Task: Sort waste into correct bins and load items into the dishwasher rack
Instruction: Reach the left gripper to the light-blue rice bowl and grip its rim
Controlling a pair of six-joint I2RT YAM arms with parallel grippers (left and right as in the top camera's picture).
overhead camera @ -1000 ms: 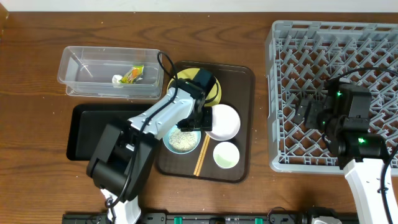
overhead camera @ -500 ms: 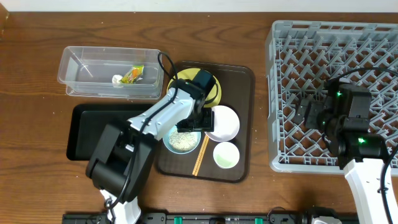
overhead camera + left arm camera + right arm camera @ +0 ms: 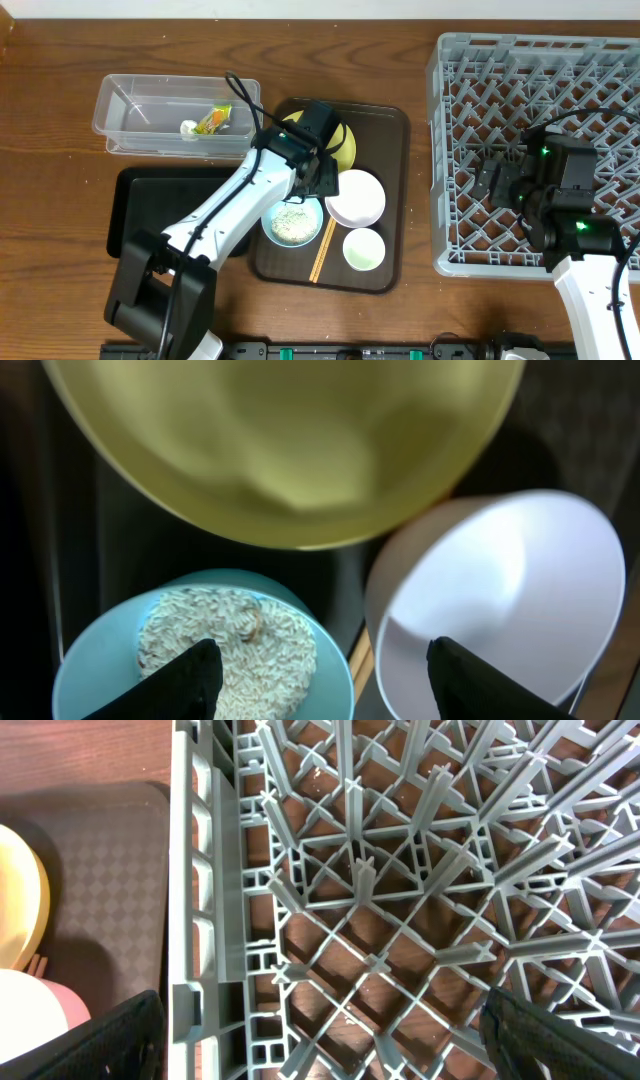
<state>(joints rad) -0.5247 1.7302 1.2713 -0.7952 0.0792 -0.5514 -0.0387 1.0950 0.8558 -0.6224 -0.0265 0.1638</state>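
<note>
The left gripper's (image 3: pixel 325 682) two dark fingers (image 3: pixel 190 678) stood released, spread apart with nothing between them. Only their tips showed, cut off by the bottom edge of the wrist view. Below the gap lay the rim of the light blue bowl (image 3: pixel 100 670) on one side and the white bowl (image 3: pixel 500 580) on the other, neither touched. The blue bowl held a heap of rice (image 3: pixel 230 650). A thin sliver of the chopsticks (image 3: pixel 358 660) showed between the two bowls, and the overhead view gave only their lower end, so a pair could not be made out. The yellow-green plate (image 3: pixel 280 440) filled the top of that view, blurred and cut off. From above, the left wrist covered most of it. The white cup (image 3: pixel 363 249) stood near the white bowl. All these sat on the brown serving tray (image 3: pixel 390 130).

Farther left, the snack wrapper (image 3: pixel 213 120) and the white scrap (image 3: pixel 187 127) lay in the clear tub (image 3: pixel 130 105). The black tray (image 3: pixel 140 215) beside it was partly hidden under the left arm.

The right gripper (image 3: pixel 325 1045) also hung released, its fingertips only blurred dark shapes in the lower corners of its wrist view. It hovered over the dishwasher rack (image 3: pixel 215 900), near the rack's left wall, holding nothing. From above it was dark against the lattice and hard to read. The rack ran past the right edge of the overhead view on the wooden table (image 3: pixel 60 100).
</note>
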